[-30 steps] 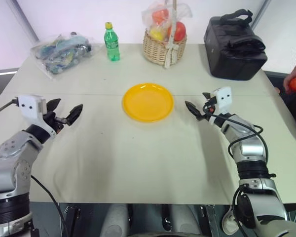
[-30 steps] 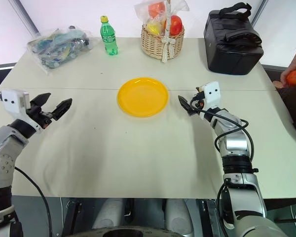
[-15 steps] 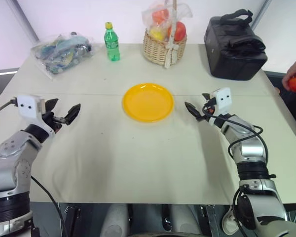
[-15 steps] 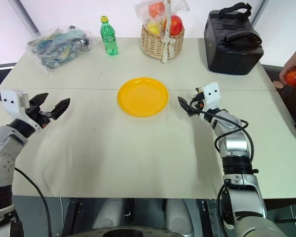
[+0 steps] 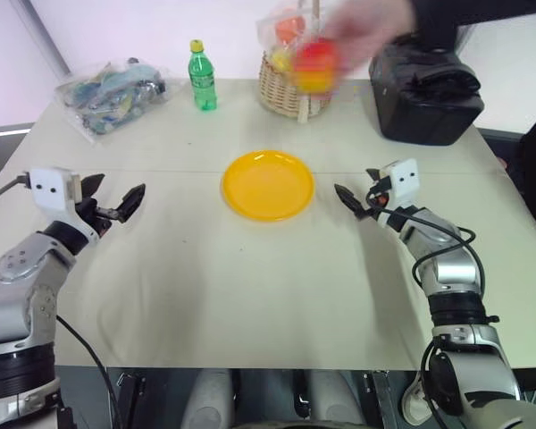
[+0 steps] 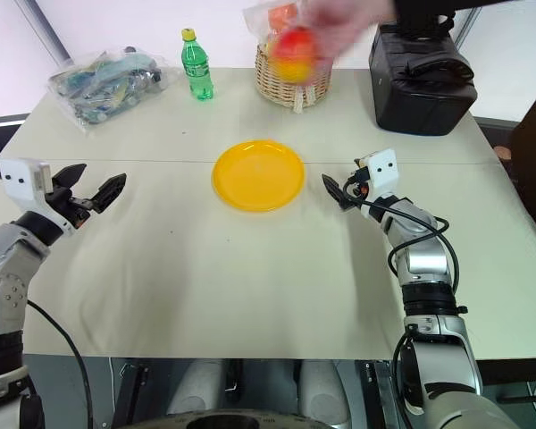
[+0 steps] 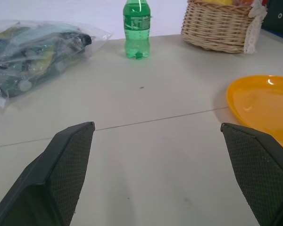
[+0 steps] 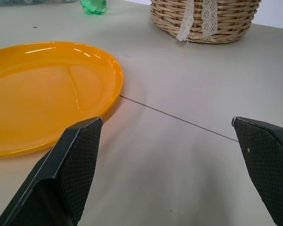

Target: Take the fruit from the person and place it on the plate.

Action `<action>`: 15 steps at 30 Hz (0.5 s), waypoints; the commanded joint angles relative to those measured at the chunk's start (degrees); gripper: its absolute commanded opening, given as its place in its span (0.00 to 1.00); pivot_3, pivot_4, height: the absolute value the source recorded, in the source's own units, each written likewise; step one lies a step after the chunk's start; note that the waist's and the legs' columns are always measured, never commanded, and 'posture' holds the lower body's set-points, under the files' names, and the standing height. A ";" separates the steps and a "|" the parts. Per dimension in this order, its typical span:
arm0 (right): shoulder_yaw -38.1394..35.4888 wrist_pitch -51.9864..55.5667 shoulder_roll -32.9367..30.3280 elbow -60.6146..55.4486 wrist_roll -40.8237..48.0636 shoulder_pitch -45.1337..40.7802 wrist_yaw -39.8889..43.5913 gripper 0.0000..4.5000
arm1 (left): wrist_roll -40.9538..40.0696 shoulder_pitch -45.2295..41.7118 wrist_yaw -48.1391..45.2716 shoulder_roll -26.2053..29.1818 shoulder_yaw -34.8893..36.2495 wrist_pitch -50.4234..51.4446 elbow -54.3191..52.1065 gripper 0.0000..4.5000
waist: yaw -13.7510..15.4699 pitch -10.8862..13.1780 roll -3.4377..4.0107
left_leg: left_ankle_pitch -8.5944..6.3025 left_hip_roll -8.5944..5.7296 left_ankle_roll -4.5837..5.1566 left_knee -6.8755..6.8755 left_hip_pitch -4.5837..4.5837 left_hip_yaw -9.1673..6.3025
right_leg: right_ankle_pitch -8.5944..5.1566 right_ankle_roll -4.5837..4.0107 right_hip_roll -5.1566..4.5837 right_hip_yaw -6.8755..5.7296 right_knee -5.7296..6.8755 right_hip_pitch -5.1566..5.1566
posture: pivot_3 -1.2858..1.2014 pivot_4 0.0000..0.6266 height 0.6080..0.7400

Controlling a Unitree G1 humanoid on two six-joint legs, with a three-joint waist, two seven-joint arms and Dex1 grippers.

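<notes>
A person's hand (image 5: 362, 25), blurred and in a black sleeve (image 5: 447, 11), holds the red and yellow fruit (image 5: 314, 63) in the air in front of the basket, behind the yellow plate (image 5: 268, 185). The plate lies bare at the table's middle. My left gripper (image 5: 118, 198) hovers open left of the plate, nothing between its fingers (image 7: 70, 160). My right gripper (image 5: 349, 200) stands open just right of the plate's rim (image 8: 111, 89), also holding nothing. Both grippers are well short of the fruit.
At the table's back stand a wicker basket (image 5: 290, 89) of wrapped fruit, a green bottle (image 5: 202, 79), a black bag (image 5: 426, 89) on the right and a clear plastic bag (image 5: 112, 94) of items on the left.
The person's hand has swept the fruit from the table's right edge to the air in front of the basket. Both grippers have stayed in place.
</notes>
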 commanded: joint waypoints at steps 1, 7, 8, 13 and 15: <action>-0.12 -1.10 0.10 -1.86 0.15 -0.76 -0.29 1.00 | 0.20 -0.74 -0.09 0.96 0.95 -1.12 -1.03 1.00 | 0.00 0.00 0.00 | 0.00 0.00 0.00 0.00 0.00 0.00 | 0.00 0.00 0.00 0.00 0.00 0.00 | 0.52 0.24 1.00; 0.09 -1.25 0.18 -1.50 0.06 -0.99 -0.32 1.00 | 0.30 -0.44 0.10 0.63 0.73 -1.12 -1.26 1.00 | 0.00 0.00 0.00 | 0.00 0.00 0.00 0.00 0.00 0.00 | 0.00 0.00 0.00 0.00 0.00 0.00 | 0.52 0.24 1.00; 0.14 -1.23 0.11 -1.60 0.05 -0.98 -0.24 1.00 | 0.26 -0.37 0.14 0.65 0.79 -1.04 -1.40 1.00 | 0.00 0.00 0.00 | 0.00 0.00 0.00 0.00 0.00 0.00 | 0.00 0.00 0.00 0.00 0.00 0.00 | 0.52 0.24 1.00; 0.71 3.95 -3.67 -9.74 5.21 0.42 8.53 1.00 | -0.07 0.18 0.02 0.88 1.20 -0.71 -2.06 1.00 | 0.05 0.01 0.01 | 0.00 0.00 0.00 0.00 0.00 0.00 | 0.00 0.00 0.00 0.00 0.00 0.00 | 0.52 0.24 1.00; 0.19 11.95 -7.28 -18.03 12.16 1.35 14.79 1.00 | -0.35 0.39 -0.15 1.18 1.53 -0.39 -2.38 1.00 | 0.15 0.01 0.02 | 0.00 0.01 0.00 -0.01 -0.01 -0.01 | 0.00 0.00 -0.01 0.00 -0.01 0.00 | 0.52 0.24 1.00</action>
